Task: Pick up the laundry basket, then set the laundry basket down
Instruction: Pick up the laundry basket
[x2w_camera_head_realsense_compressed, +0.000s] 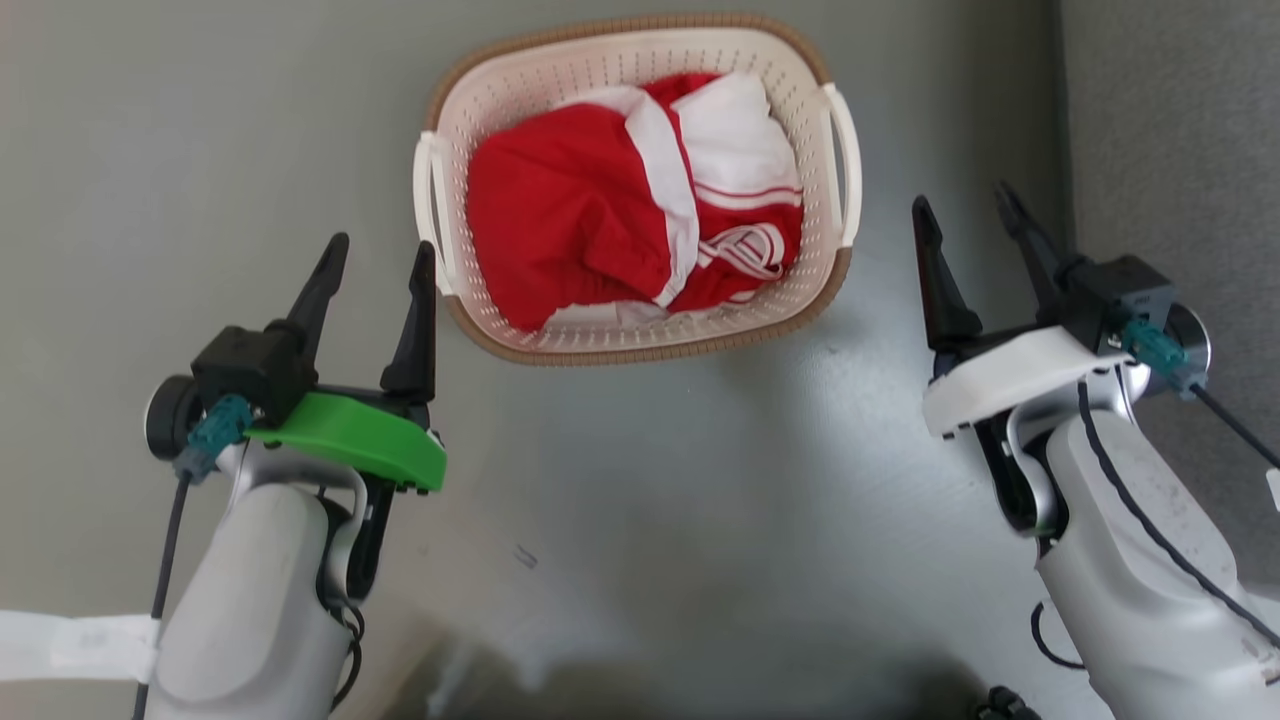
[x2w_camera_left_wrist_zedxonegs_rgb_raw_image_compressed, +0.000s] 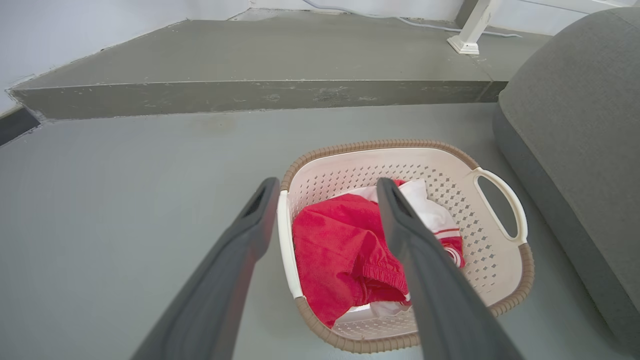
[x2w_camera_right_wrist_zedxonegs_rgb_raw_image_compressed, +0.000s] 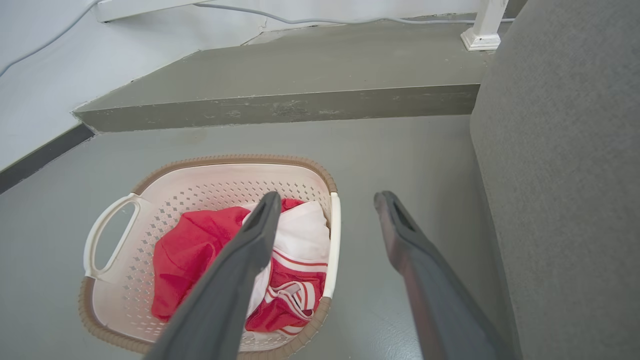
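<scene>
Two grippers, both spread wide and holding nothing. The laundry basket (x2w_camera_head_realsense_compressed: 600, 75) sits on the grey floor (x2w_camera_head_realsense_compressed: 650, 520), ahead of the arms and between them, near a grey upholstered seat (x2w_camera_head_realsense_compressed: 1180, 130) on the robot's right. Red and white clothing (x2w_camera_head_realsense_compressed: 560, 210) lies bunched inside, below the rim.

Left gripper (x2w_camera_head_realsense_compressed: 382, 250): in the left wrist view its fingers frame the basket's left loop handle (x2w_camera_left_wrist_zedxonegs_rgb_raw_image_compressed: 283, 240), one finger outside the wall and the other over the clothing. I read this as a line-up for clamping that handle. I can confirm no contact, though the inner fingertip looks close to the handle in the head view.

Right gripper (x2w_camera_head_realsense_compressed: 962, 198): it stands apart from the right loop handle (x2w_camera_head_realsense_compressed: 850, 170) in the head view, and its wrist view frames that handle the same way. The mirrored pose suits a level two-handed lift. Pick-up not yet begun.

Writing: a white looped motif (x2w_camera_head_realsense_compressed: 745, 250) on the red cloth, not readable as letters. No brand or label is legible on the basket or arms.
</scene>
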